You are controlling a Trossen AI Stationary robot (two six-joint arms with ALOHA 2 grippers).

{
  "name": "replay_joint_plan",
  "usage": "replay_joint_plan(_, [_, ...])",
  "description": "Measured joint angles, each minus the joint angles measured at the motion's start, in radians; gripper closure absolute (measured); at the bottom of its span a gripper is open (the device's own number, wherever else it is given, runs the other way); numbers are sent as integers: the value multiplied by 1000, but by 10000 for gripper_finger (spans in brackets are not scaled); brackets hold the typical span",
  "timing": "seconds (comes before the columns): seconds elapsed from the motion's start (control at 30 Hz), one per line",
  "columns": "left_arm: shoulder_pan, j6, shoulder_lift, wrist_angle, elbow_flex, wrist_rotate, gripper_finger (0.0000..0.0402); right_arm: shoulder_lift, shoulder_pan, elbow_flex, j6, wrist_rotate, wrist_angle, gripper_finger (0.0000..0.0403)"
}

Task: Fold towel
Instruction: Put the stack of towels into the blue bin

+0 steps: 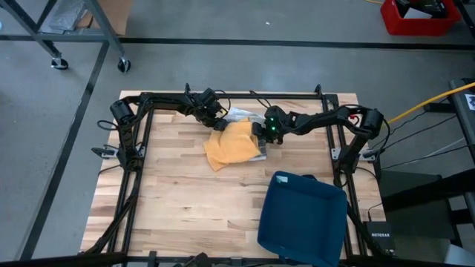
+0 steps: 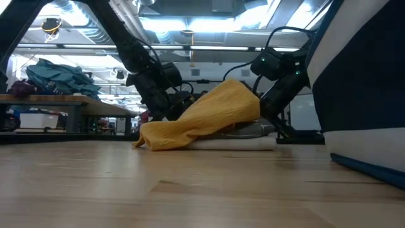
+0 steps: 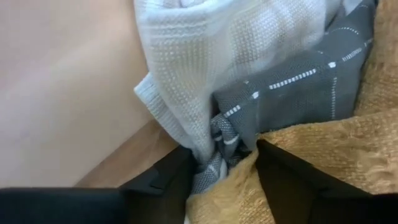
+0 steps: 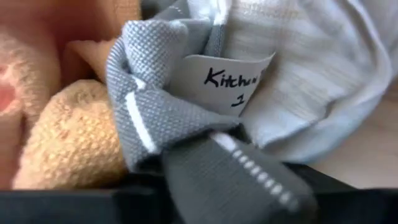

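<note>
Fingers [image 3: 163, 180] flank diagonal yellow towel [image 1: 231, 144].

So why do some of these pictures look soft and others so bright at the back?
Low view: bright ceiling lights behind leave the arms as dark shapes over the mustard-yellow terry towel. Right wrist view: the grey woven cloth sits very close, its near edge blurred. Left wrist view: the pale wooden tabletop looks washed out.
</note>
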Motion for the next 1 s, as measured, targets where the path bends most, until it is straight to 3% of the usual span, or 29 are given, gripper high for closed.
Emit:
replay_joint_plan(0.3, [1,-80,-14,-12,0,125,357,0,0,0,-25,-68,19,376])
replay_joint_plan(0.4, [1,-83,-26,-20,0,145,381,0,0,0,-24,-94,31,379])
replay_joint_plan(0.6, [1,-82,-80,-65,-1,167,376,0,0,0,14,-193,148,361])
replay_joint_plan(0.7, [4,-85,-114,-69,-1,201,371,0,-1,0,38,-200,238,379])
replay_joint_plan(1.0, [40,-111,-211,-81,-1,227,382,-1,-1,1,133,-206,370,374])
